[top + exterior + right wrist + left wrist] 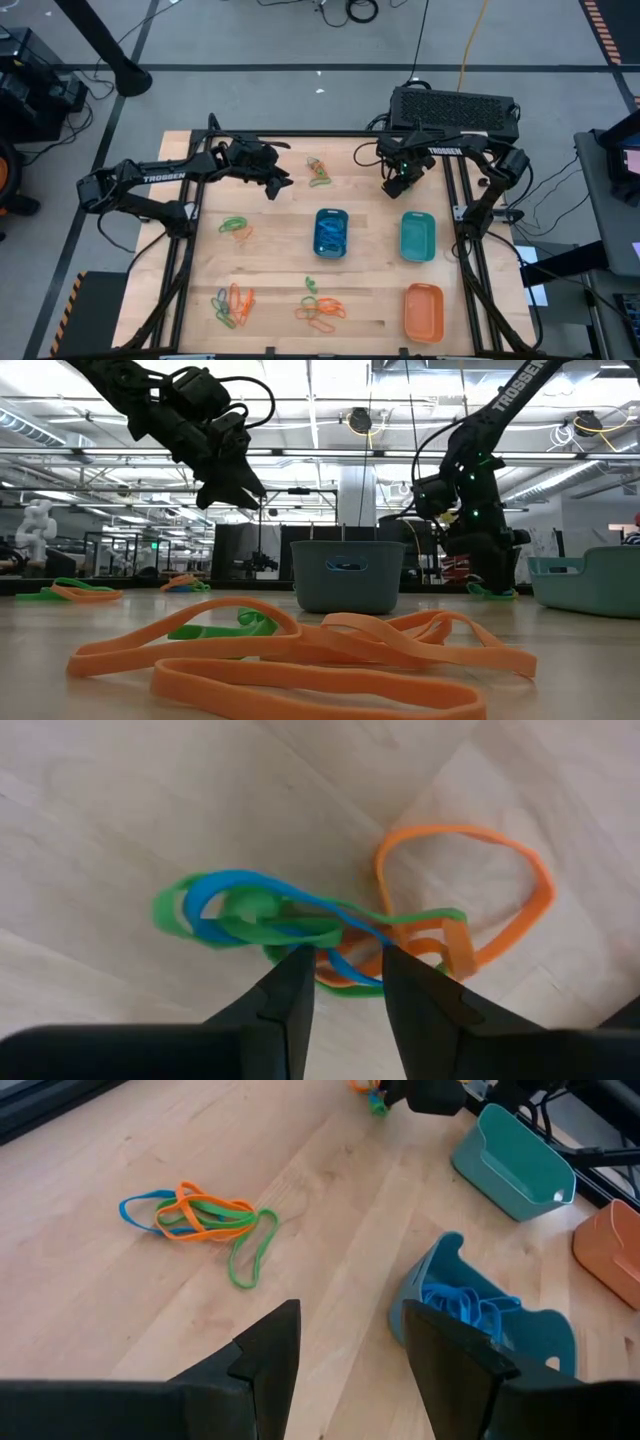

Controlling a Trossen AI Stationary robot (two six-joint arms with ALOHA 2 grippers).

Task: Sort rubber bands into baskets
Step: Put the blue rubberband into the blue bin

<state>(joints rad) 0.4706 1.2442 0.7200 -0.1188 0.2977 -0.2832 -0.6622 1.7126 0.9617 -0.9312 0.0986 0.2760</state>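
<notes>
Pale wood table [370, 290], smooth plastic baskets [418, 236]

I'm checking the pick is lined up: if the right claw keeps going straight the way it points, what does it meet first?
The right claw would first meet the tangle of rubber bands, likely its green and blue loops, with the table right beneath them.

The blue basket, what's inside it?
Blue rubber bands lie piled inside the blue basket. Its near wall hides the bottom, so anything beneath them cannot be seen.
</notes>
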